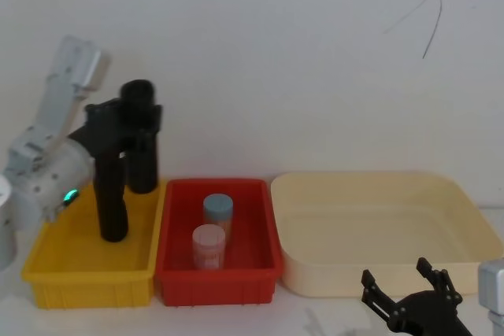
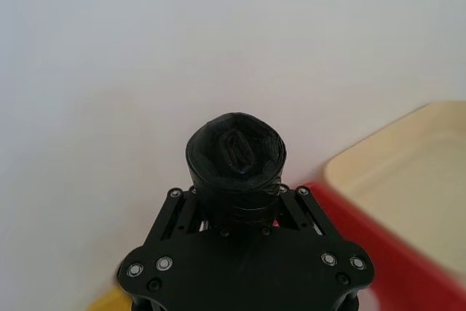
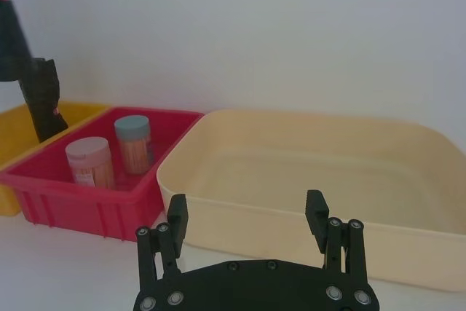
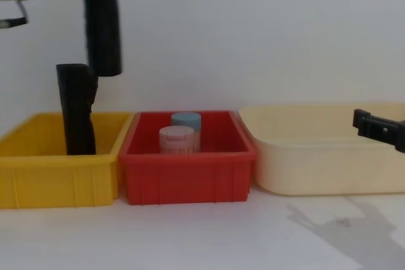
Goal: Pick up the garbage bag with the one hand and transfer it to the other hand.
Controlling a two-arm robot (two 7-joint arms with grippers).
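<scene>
Nearest in the head view, my right claw (image 1: 398, 275) sits low before the cream tub (image 1: 339, 277), fingers spread and empty, placed, I judge, to receive. My left claw (image 1: 135, 120) is clenched round the garbage bag (image 1: 142, 167), which hangs upright above the yellow bin (image 1: 87, 281). A second black roll (image 1: 112, 202) stands in that bin, just beside the bag.

Left wrist view: the bag's end shows a tight, smooth spiral of glossy black film, pinched on both sides, so I judge the grip firm.

Right wrist view: the open jaws face the tub, with the red bin (image 3: 95, 205) and its two jars (image 3: 91, 162) off to one side.

Chest view: the bag hangs clear above the bin rim, evenly thick, probably high enough to carry across. The other roll's top is ragged.
</scene>
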